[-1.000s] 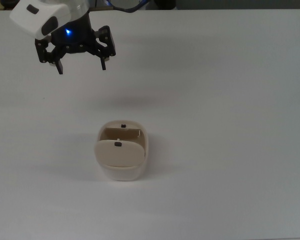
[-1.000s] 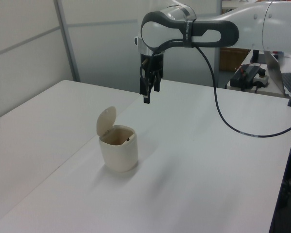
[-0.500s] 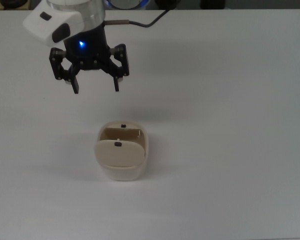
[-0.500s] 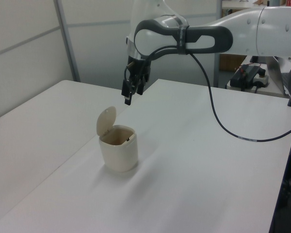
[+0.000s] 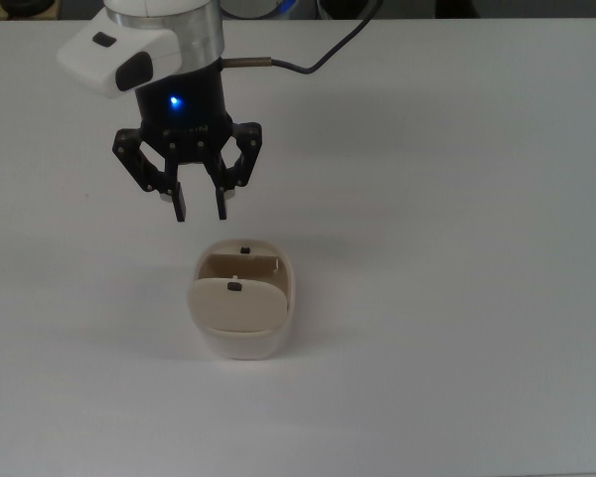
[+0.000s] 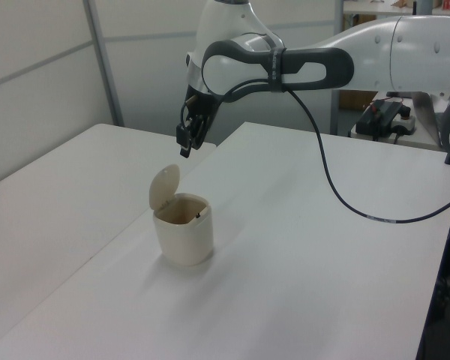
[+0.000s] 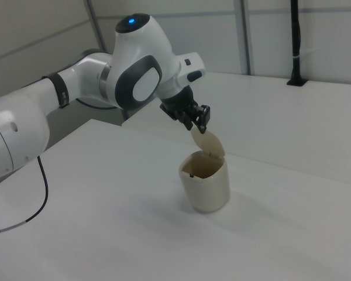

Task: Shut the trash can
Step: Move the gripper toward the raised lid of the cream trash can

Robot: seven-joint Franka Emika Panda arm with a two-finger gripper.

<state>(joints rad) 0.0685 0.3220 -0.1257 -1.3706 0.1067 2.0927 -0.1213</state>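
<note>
The trash can is a small cream bin standing on the white table. Its hinged lid stands raised, leaving the inside exposed. The left view shows the lid upright at the left rim of the trash can. My gripper hangs in the air just beyond the can, fingers pointing down, open with a narrow gap and nothing between them. It sits slightly above the lid's top edge, as the gripper in the left view and the gripper over the lid in the right view.
A black cable loops from the arm over the table on the left view's right. A seam between two tabletops runs past the can in the left view. Wall panels stand behind the table, with a black post in the right view.
The gripper has travelled toward the trash can, ending just above the raised lid. Its fingers have drawn closer together. The can and lid have not moved.
</note>
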